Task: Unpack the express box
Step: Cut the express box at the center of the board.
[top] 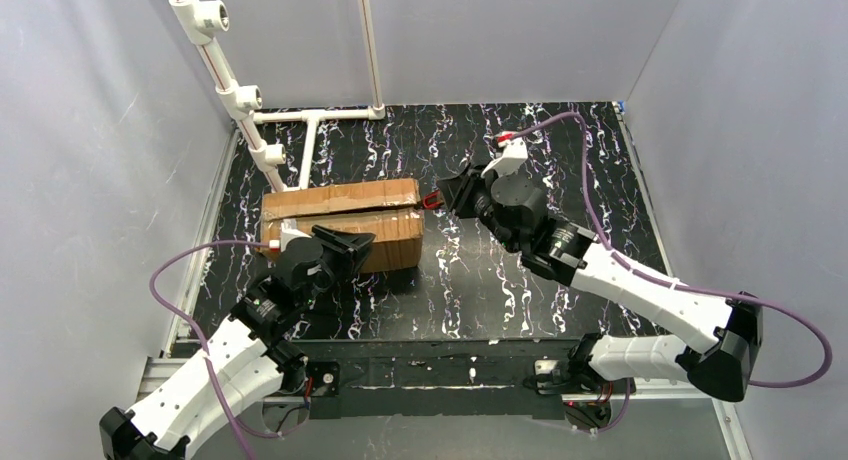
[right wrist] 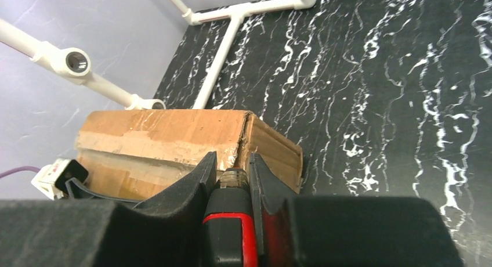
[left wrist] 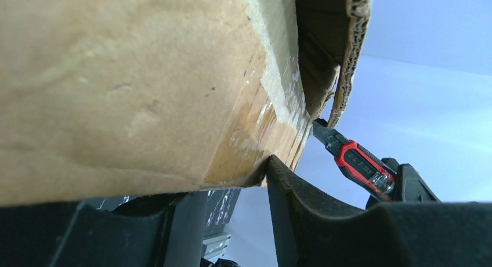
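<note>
The express box (top: 340, 218) is a brown taped carton lying left of centre on the black marbled table. My left gripper (top: 350, 245) is against its near side, open. In the left wrist view the carton (left wrist: 116, 75) fills the upper left of the frame and its lower edge rests on the fingertips of the left gripper (left wrist: 231, 179). My right gripper (top: 447, 194) is shut on a red and black utility knife (top: 433, 199) whose tip is at the box's right end. From the right wrist, the knife (right wrist: 232, 220) sits between the fingers of that gripper (right wrist: 232, 159) and points into the box's (right wrist: 162, 133) end seam. The knife (left wrist: 360, 162) also shows beside a loose end flap (left wrist: 351, 46).
A white pipe frame (top: 240, 100) stands at the back left, with a T-shaped bar (right wrist: 232, 23) lying on the table behind the box. Pale walls close in three sides. The table (top: 500, 280) stretches right of the box. Purple cables (top: 180, 270) loop off both arms.
</note>
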### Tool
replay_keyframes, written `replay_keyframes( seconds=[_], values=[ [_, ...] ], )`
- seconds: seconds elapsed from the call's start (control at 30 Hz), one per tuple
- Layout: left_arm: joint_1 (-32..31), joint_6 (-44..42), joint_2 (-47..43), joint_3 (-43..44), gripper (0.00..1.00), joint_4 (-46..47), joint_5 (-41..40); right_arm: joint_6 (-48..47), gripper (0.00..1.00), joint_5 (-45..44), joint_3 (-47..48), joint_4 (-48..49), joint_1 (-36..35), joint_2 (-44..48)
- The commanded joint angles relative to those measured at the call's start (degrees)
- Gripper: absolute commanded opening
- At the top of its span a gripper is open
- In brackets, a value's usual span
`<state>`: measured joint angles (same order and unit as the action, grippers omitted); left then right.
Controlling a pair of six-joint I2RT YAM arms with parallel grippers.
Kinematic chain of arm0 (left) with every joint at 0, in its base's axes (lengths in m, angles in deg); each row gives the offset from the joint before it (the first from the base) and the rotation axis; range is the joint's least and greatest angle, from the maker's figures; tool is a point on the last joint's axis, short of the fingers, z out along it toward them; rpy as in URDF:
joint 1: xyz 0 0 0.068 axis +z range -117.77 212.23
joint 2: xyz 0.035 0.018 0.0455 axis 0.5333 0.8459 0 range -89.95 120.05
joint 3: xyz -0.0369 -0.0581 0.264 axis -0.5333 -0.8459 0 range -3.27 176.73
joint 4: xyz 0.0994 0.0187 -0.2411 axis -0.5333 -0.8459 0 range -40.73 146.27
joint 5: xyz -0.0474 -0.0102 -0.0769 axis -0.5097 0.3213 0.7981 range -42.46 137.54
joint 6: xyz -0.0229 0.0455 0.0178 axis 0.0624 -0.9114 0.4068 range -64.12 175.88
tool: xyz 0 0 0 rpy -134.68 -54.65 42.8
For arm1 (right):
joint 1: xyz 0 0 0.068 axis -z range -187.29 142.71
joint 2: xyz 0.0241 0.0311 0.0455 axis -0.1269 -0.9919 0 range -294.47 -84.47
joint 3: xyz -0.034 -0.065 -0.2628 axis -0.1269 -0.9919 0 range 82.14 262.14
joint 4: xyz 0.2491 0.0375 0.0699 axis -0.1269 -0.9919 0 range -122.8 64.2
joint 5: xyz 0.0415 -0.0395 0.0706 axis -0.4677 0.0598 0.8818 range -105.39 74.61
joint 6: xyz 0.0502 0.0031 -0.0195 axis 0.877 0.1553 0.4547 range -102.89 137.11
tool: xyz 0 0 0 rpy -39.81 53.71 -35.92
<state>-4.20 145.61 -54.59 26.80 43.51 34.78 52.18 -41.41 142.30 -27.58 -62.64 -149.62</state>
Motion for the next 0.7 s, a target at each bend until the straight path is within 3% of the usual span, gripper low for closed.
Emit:
replay_keyframes(
  seconds=[0.0,0.07,0.17,0.3,0.4,0.47,0.6,0.67],
  values=[
    [0.9,-1.1,2.1,1.5,0.37,6.8,-3.7,-5.9,0.01,-5.9,-1.4,-10.4,-6.3,-1.0],
    [0.9,-0.4,2.8,0.8,0.37,10.0,-3.6,-4.3,0.01,-4.1,-2.4,-10.4,-7.4,-3.2],
    [0.9,-0.5,3.6,1.1,0.37,11.6,-2.7,-4.0,0.01,-12.2,-2.2,-12.4,-12.7,0.6],
    [0.9,0.7,3.5,-0.6,0.37,12.4,-2.9,-1.8,0.01,-11.3,-7.6,-4.5,-12.8,-3.2],
    [0.9,2.1,2.1,-2.3,0.36,14.1,-2.6,-3.0,0.01,-14.9,-4.6,-9.1,-13.0,0.5],
    [0.9,1.9,0.7,-2.2,0.36,11.6,-3.3,-4.4,0.01,-16.6,-6.1,-6.2,-13.0,5.7],
    [0.9,1.7,-0.5,-2.8,0.36,11.3,-3.6,-3.5,0.01,-16.2,-7.8,-10.1,-11.6,0.1],
    [0.9,1.3,-0.8,-2.3,0.37,10.3,-3.0,-3.1,0.01,-15.8,-6.7,-9.6,-12.2,5.7]
  ],
)
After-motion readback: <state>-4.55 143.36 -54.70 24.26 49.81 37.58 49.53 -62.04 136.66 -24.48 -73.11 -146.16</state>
